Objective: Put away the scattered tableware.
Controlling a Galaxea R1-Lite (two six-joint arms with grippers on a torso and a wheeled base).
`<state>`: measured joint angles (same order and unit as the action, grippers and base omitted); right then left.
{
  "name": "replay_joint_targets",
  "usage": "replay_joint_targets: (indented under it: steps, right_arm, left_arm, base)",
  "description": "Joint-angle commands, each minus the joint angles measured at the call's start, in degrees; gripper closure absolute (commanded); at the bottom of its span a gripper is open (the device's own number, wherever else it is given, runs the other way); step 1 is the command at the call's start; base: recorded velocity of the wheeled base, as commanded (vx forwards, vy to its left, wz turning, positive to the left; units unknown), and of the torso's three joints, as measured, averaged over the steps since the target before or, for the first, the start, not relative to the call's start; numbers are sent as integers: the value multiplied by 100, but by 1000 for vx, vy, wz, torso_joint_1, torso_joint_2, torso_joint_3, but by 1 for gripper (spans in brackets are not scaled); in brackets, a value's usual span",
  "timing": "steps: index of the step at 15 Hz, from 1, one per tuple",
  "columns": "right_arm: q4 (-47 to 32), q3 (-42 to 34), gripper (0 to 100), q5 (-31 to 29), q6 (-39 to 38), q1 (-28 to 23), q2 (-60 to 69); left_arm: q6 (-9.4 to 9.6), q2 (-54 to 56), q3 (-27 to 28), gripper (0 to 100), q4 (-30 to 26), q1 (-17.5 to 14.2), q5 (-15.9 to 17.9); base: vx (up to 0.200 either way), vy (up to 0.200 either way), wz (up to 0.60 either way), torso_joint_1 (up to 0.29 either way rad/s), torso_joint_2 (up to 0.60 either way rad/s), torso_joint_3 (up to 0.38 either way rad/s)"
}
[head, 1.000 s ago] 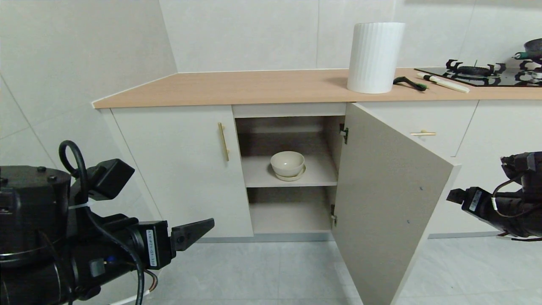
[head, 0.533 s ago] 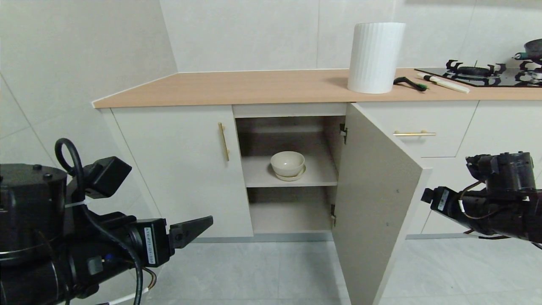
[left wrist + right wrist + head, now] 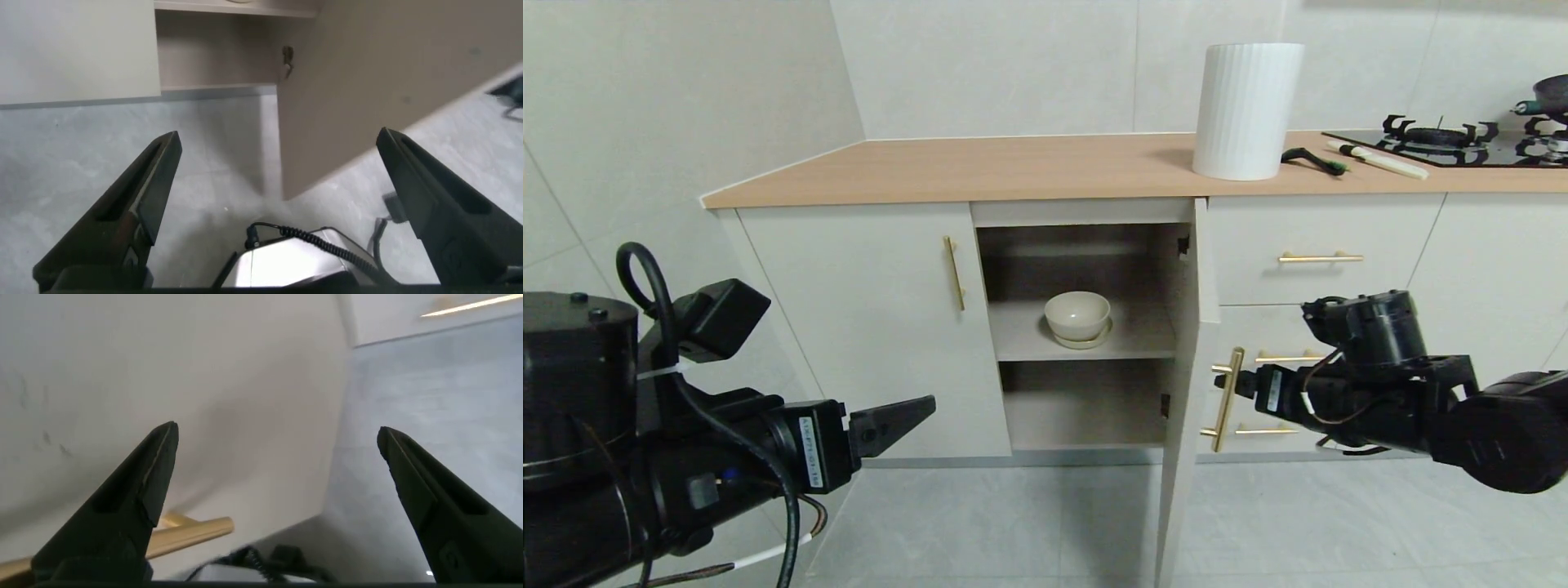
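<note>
A cream bowl (image 3: 1077, 314) sits on a small plate (image 3: 1086, 342) on the middle shelf (image 3: 1025, 335) of the open cabinet. The cabinet door (image 3: 1186, 367) stands almost edge-on to me, with its gold handle (image 3: 1227, 400) on the outer side. My right gripper (image 3: 1232, 390) is at that outer face beside the handle; in the right wrist view the gripper (image 3: 274, 498) is open, close to the door (image 3: 163, 384) and the handle (image 3: 192, 535). My left gripper (image 3: 894, 423) hangs low at the left, open and holding nothing (image 3: 278, 204), over the floor in front of the door (image 3: 392, 73).
A tall white ribbed cylinder (image 3: 1246, 110) stands on the wooden counter (image 3: 980, 167), with a peeler and a long utensil (image 3: 1376, 159) beside a gas hob (image 3: 1445, 137). Drawers with gold handles (image 3: 1319, 257) lie right of the door. Tiled floor (image 3: 1013, 523) lies below.
The cabinet door has swung from wide open to nearly edge-on. My right arm moved left along with it, against its outer face. The left arm barely shifted.
</note>
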<state>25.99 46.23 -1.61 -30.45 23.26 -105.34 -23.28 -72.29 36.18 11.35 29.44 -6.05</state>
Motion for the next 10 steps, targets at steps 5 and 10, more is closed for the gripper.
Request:
replay_joint_targets:
  steps: [5, 10]
  right_arm:
    - [-6, 1125, 0, 38, 39, 504, -1156]
    - [29, 1371, 0, 47, 31, 487, -1305]
  left_arm:
    - [8, -22, 3, 0, -1, -8, -98]
    - [-1, 4, -6, 0, 8, 0, -107]
  base:
    - [0, 0, 0, 0, 0, 0]
    - [0, 0, 0, 0, 0, 0]
